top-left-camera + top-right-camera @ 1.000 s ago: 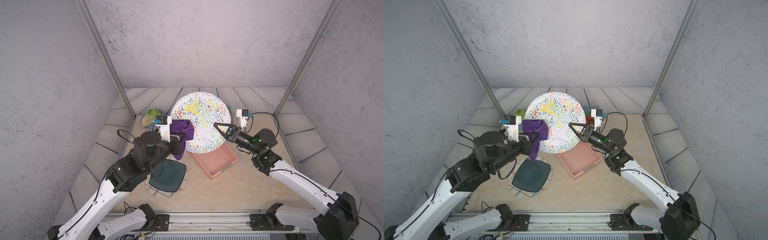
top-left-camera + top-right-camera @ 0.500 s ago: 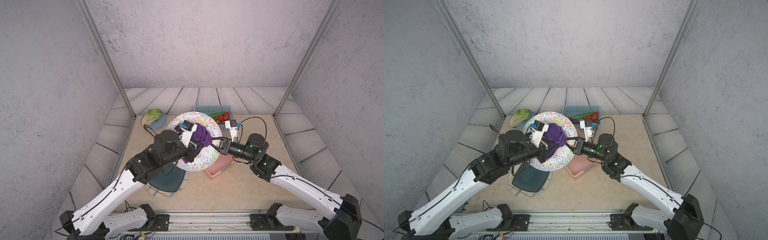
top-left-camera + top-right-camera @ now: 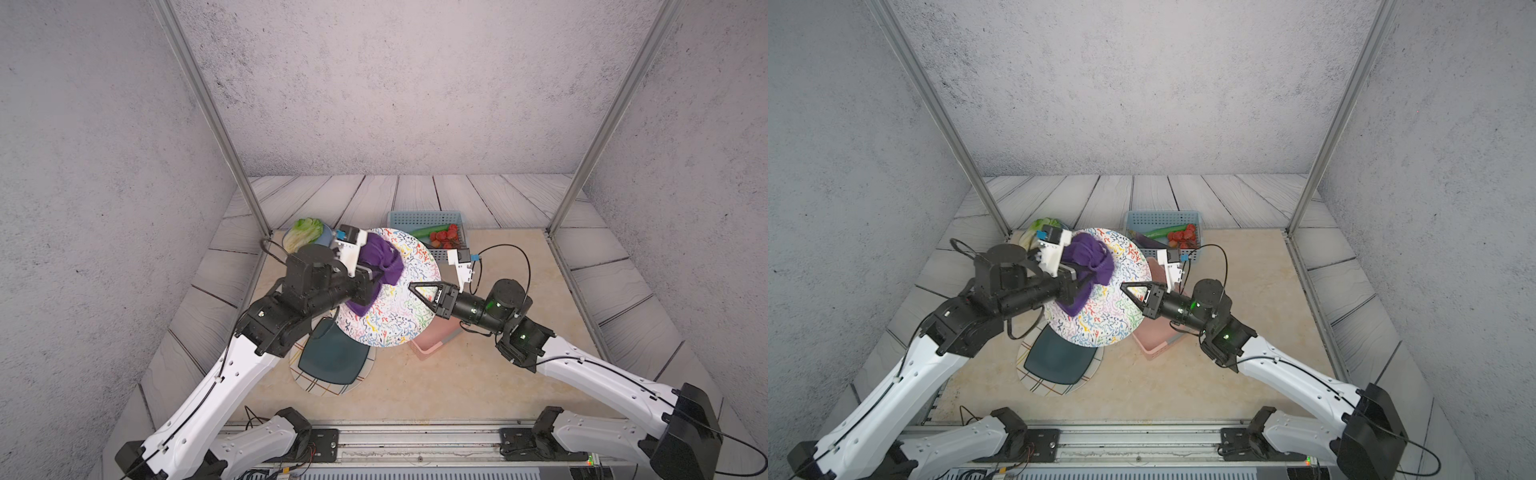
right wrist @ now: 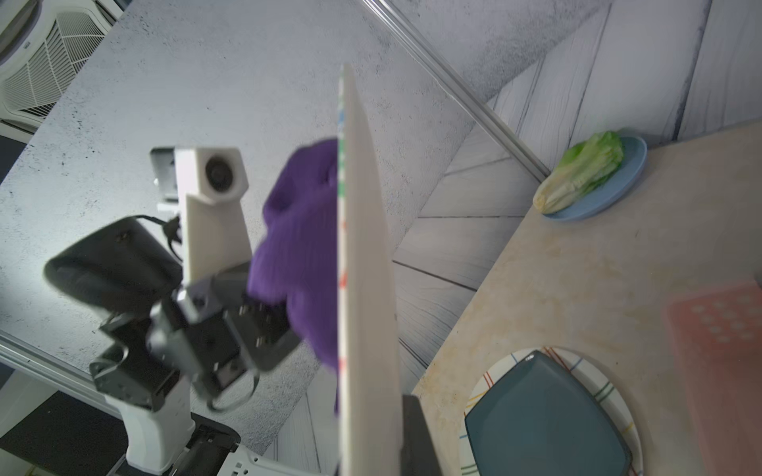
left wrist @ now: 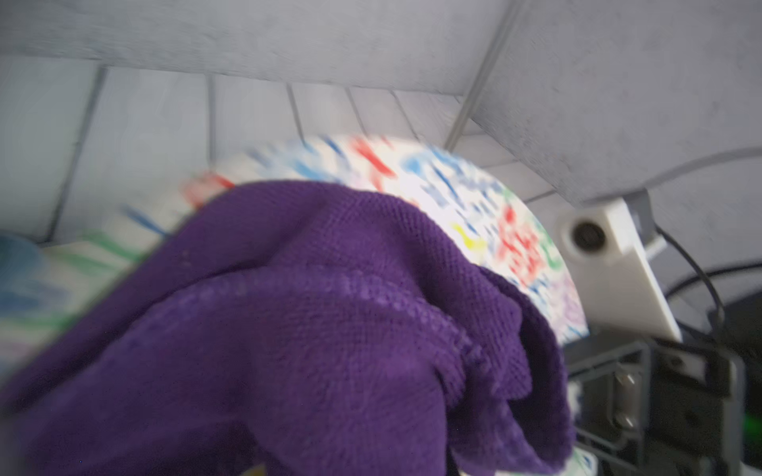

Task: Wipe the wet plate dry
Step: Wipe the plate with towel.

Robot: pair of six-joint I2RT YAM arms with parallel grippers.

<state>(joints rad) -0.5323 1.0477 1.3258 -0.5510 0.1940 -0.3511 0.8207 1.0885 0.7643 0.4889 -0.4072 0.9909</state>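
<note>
Right gripper [image 3: 417,288]: we see it clamped on the patterned plate [image 3: 395,320] at its rim
Left gripper [image 3: 371,286]: we find it closed on the purple cloth [image 3: 380,259], pressed against the plate's face
Plate: tilted in the air, over pink bin [image 3: 434,338] and dark dish [image 3: 332,353]

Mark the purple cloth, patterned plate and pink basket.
purple cloth [image 3: 384,259], in a top view, bunched fold
patterned plate [image 3: 395,322], in a top view, bare face
pink basket [image 3: 434,341], in a top view, exposed corner

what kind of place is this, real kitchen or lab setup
Probably a lab robot cell staged as a kitchen: grey panel walls, arms on a metal rail, vegetable basket as prop.
</note>
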